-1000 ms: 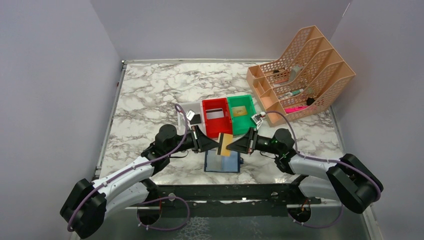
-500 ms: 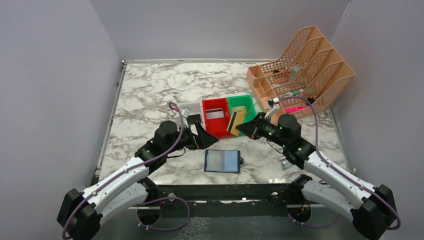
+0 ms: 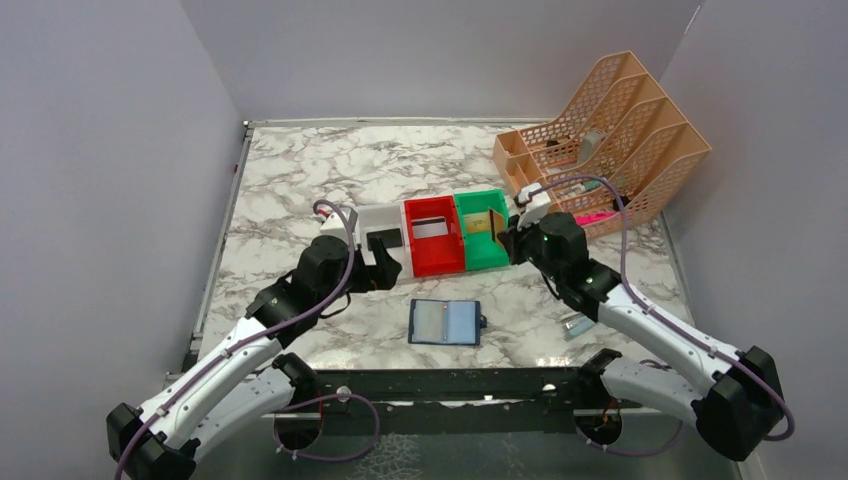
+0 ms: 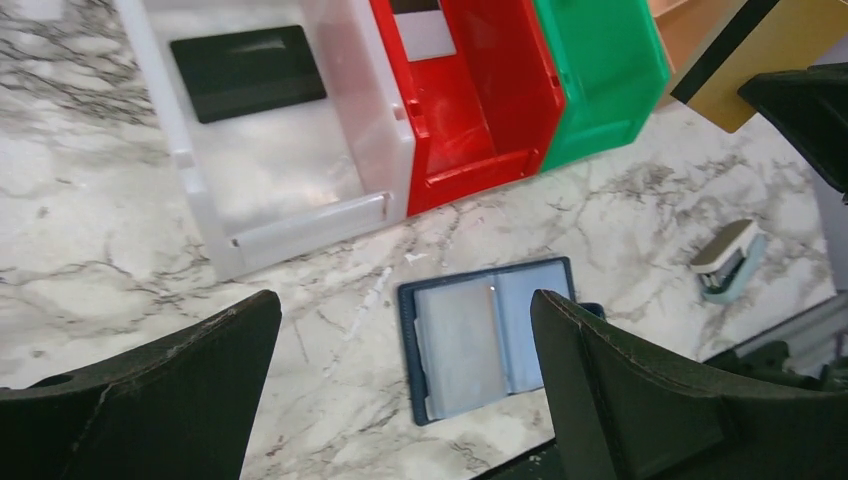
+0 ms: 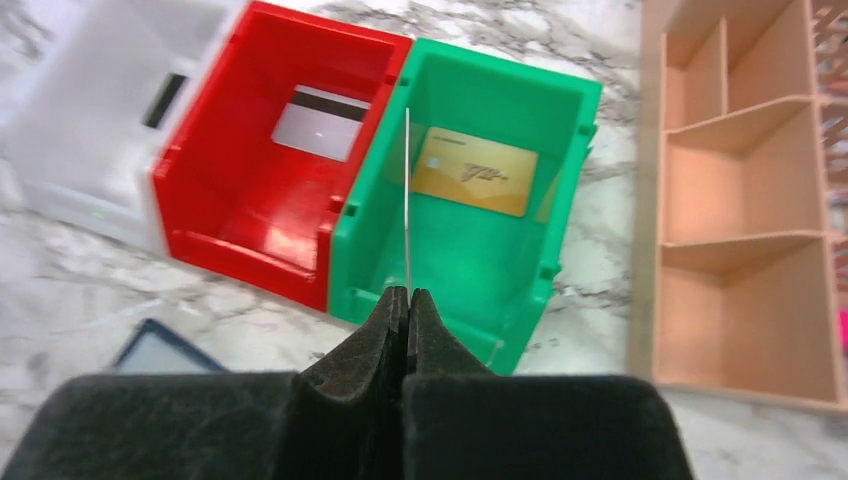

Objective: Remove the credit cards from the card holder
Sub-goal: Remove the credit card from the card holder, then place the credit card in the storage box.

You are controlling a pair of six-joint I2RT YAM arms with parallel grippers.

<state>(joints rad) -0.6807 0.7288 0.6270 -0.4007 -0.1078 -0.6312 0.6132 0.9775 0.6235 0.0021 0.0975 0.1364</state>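
Marble-veined table (image 3: 300, 170); thin flat gold card (image 4: 785, 45) over glossy green bin (image 5: 500, 82).

We take this for a robot test cell in a lab, dressed as an office desk. Plain pale-grey partition walls (image 3: 120, 150) box in a marble-patterned desk top (image 3: 300, 180). A black-and-white left robot arm (image 3: 235, 345) and right robot arm (image 3: 650, 325) rise from a black metal frame (image 3: 450, 385) at its near edge. A peach mesh plastic desk organiser (image 3: 620, 130) stands at its far right corner.
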